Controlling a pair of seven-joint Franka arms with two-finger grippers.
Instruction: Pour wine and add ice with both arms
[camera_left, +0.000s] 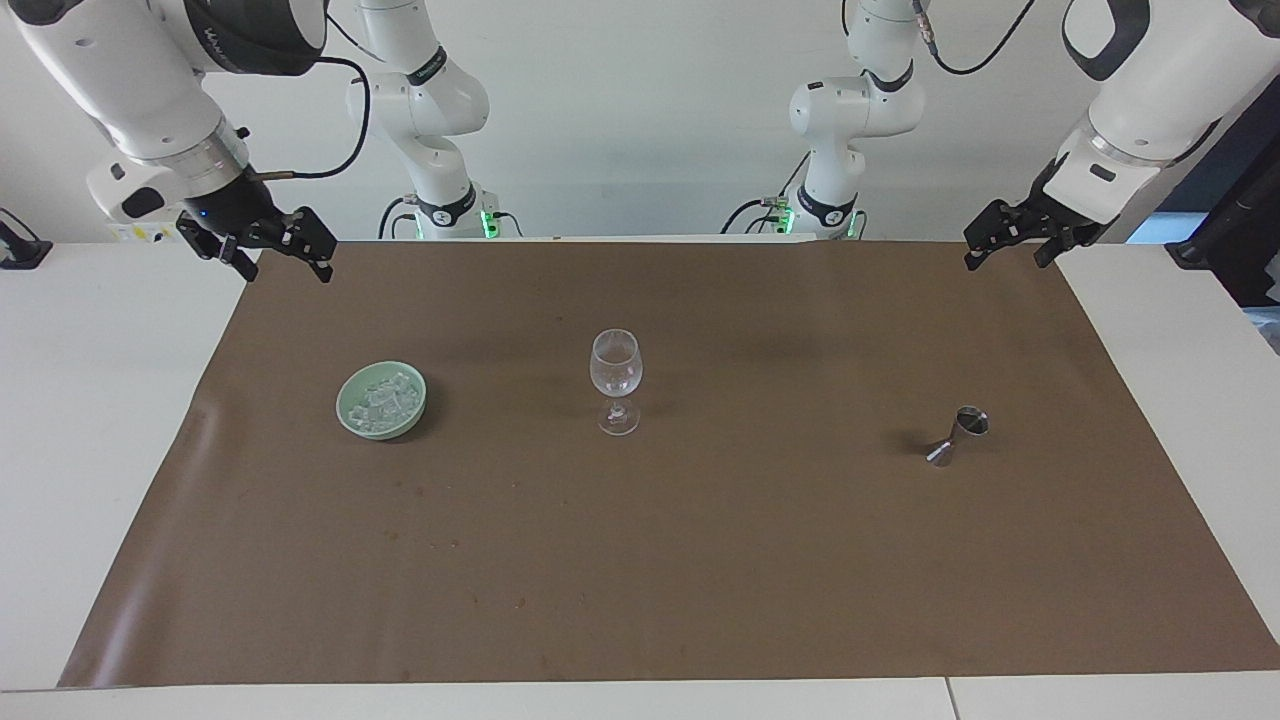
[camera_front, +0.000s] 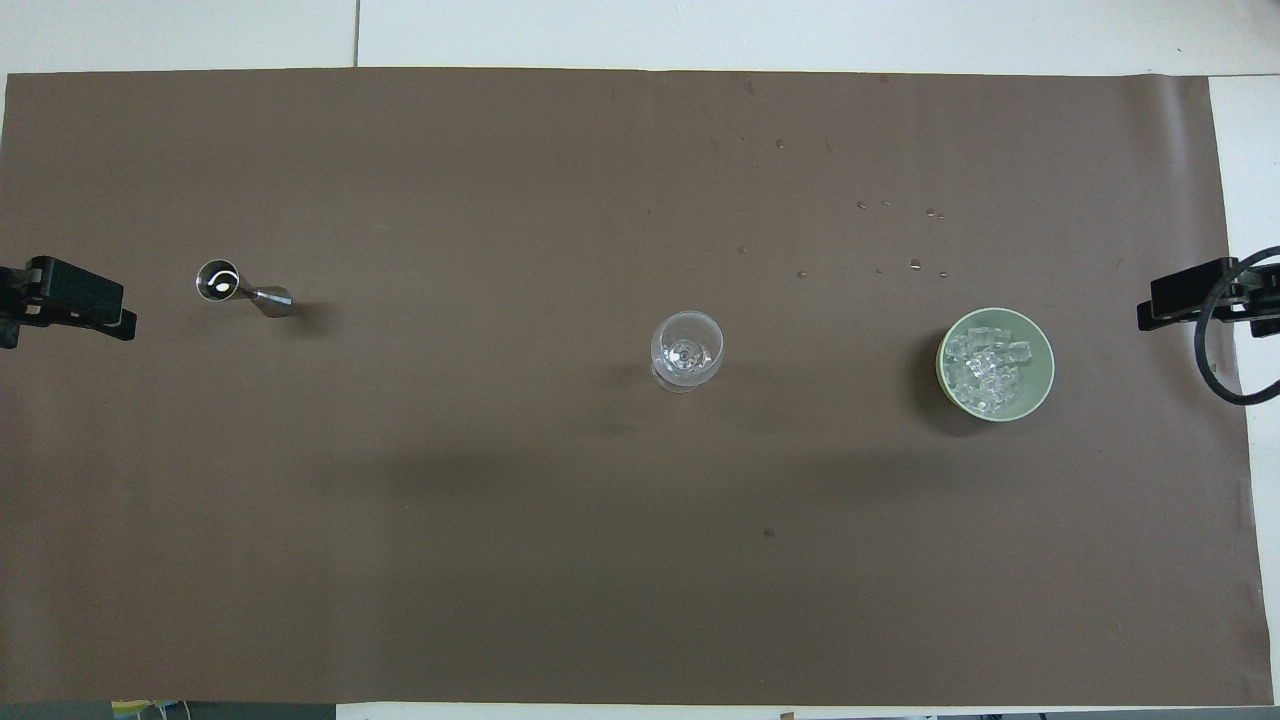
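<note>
Facing view: left gripper (camera_left: 1010, 245) over desk (camera_left: 90, 400) corner at left arm's end, fingers wide apart, empty. Right gripper (camera_left: 262, 250) over other robot-side corner, fingers spread, empty. Glass (camera_left: 615, 380) mid-mat, upright, looks empty. Jigger (camera_left: 958, 435) toward left arm's end.

Overhead view: ice (camera_front: 985, 370) heaped in bowl (camera_front: 1040, 345) toward right arm's end. Likely first step: left takes jigger low on waist, keeps level.

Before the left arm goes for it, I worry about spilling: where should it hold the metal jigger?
Probably at the narrow waist of the metal jigger, coming in level from the left arm's end of the table. It stands upright with its open cup on top, so a side grip there should keep it level.
</note>
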